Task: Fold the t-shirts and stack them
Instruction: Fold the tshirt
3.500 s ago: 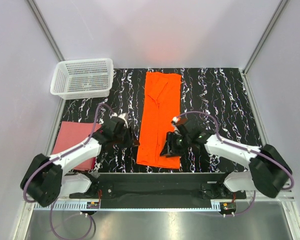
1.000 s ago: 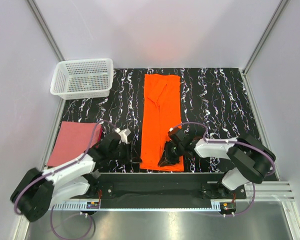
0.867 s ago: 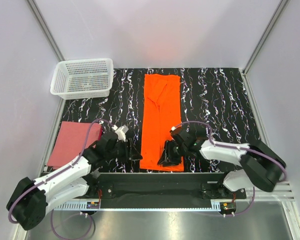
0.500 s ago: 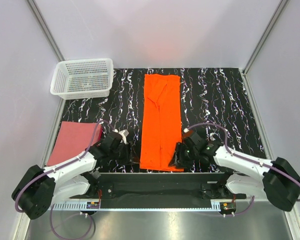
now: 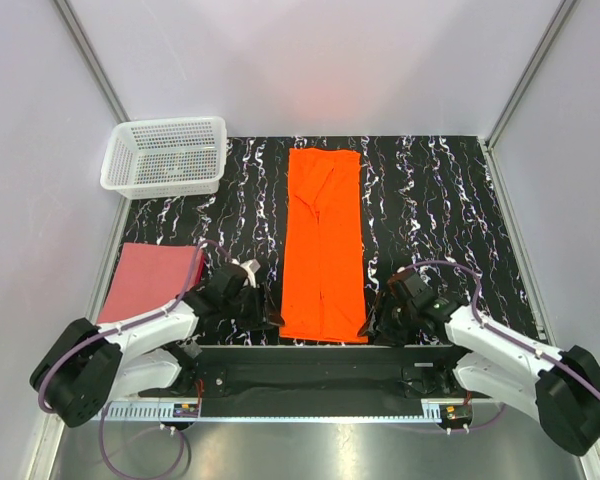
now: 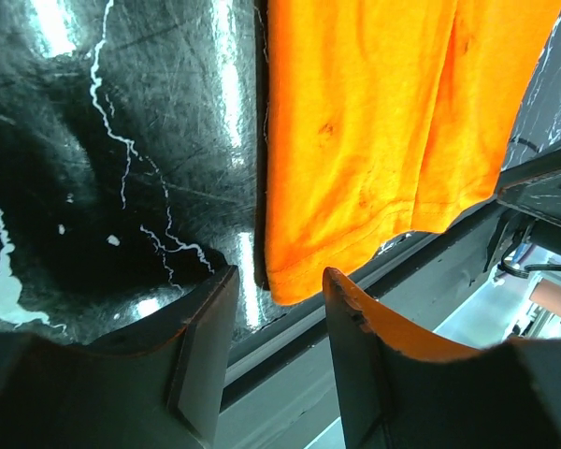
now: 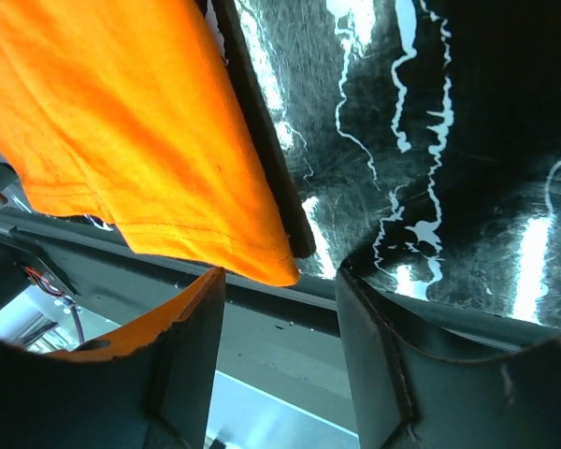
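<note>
The bright orange t-shirt [image 5: 323,245] lies as a long folded strip down the middle of the black marbled table, its hem lying just short of the near edge. The dusty pink-red t-shirt [image 5: 152,281] lies folded at the left edge. My left gripper [image 5: 271,322] is open at the orange shirt's near-left corner [image 6: 294,285], which sits between the jaws, untouched. My right gripper [image 5: 371,327] is open at the near-right corner [image 7: 279,271], which also lies between its jaws without being pinched.
A white plastic mesh basket [image 5: 167,156] stands at the back left. The table's near edge and a metal rail [image 6: 290,355] run right under both grippers. Grey walls enclose the table on three sides.
The right gripper has slid off the orange shirt's lower part and outward, and the left one has moved nearer along the shirt's side, to its near corners at the table edge. The shirt's near end now lies flatter and straighter.
</note>
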